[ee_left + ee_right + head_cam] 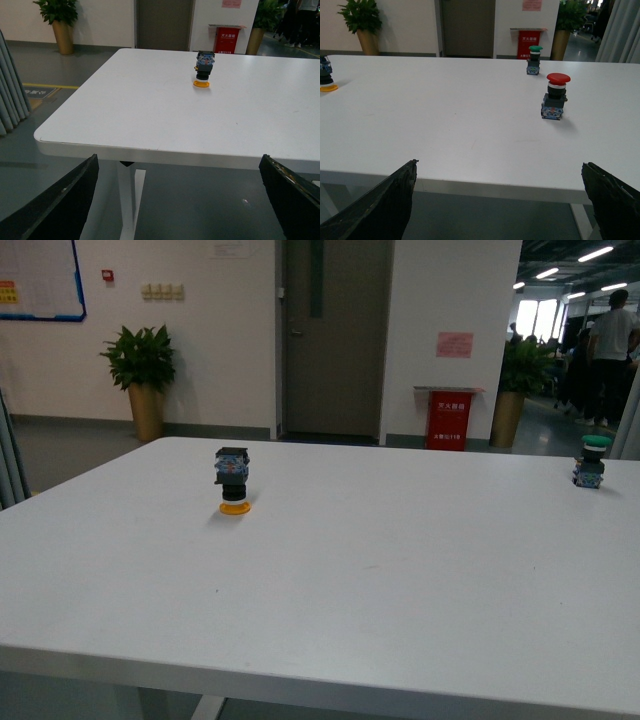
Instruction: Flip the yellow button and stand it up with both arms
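From my station, starting at the left: my left gripper (178, 162) is released, its two dark fingers (65, 200) spread wide apart; it hangs off the near edge of the white table (350, 580), short of the tabletop. Beyond it, on the table's left half and toward the far edge, stands the yellow button (234, 480); it is upside down, resting on its yellow cap with the black neck above that and the blue-and-black body on top; the left wrist camera shows the same pose (202, 70), and the right wrist camera catches only part of it at the frame's edge (326, 77). Nothing touches it; it is well apart from both grippers. Moving right, a red-capped button (555, 96) stands cap-up on the right part of the table; farther back near the far right edge, a green-capped button (591, 461) is also cap-up. My right gripper (498, 164) is likewise released, fingers (382, 205) wide apart, off the near edge.
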